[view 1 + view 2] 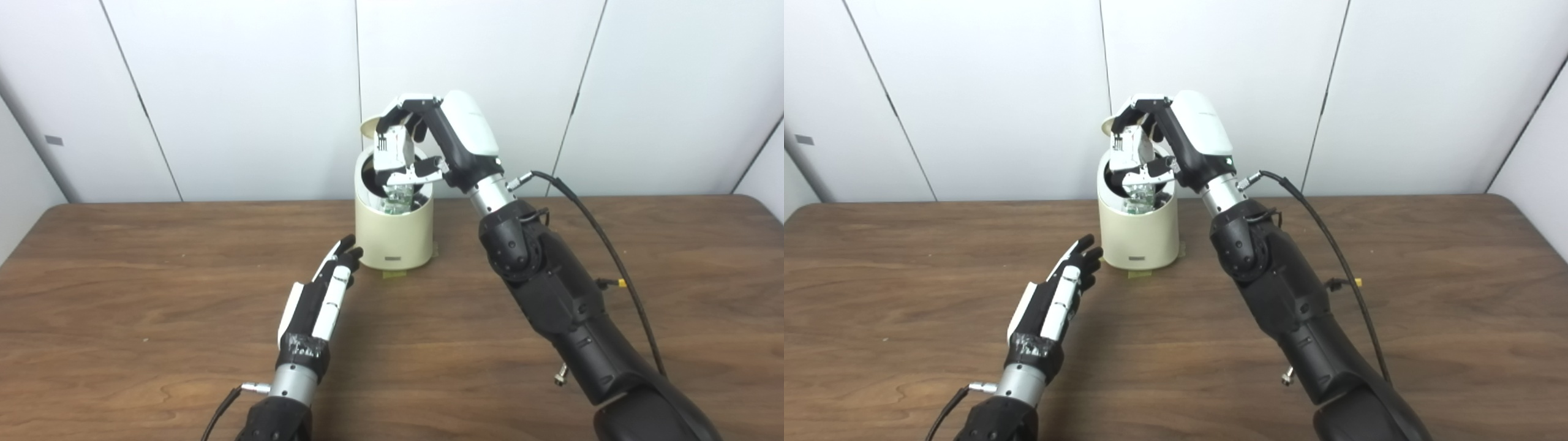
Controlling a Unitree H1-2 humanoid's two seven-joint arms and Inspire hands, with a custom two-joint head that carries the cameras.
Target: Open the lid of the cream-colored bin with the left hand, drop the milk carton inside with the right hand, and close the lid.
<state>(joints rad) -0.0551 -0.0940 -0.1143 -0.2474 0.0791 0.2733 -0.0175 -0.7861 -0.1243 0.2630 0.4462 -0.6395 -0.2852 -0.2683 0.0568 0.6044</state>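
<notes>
The cream-colored bin (395, 236) stands at the middle back of the table. Its lid (369, 127) is tipped up behind the opening. My right hand (422, 144) hangs over the opening with fingers and thumb curled down onto the top of the milk carton (397, 197). The carton is held mostly above the bin's opening, green and white, partly hidden by the fingers. My left hand (321, 300) is held open and on its side well above the table. Its fingertips (350, 248) point at the bin's lower left side, close to it. It holds nothing and does not touch the lid.
The brown wooden table (122, 294) stretches left and right of the bin. A strip of yellow tape (395, 274) lies at the bin's base. A black cable (603, 245) runs along my right arm. White wall panels stand behind the table.
</notes>
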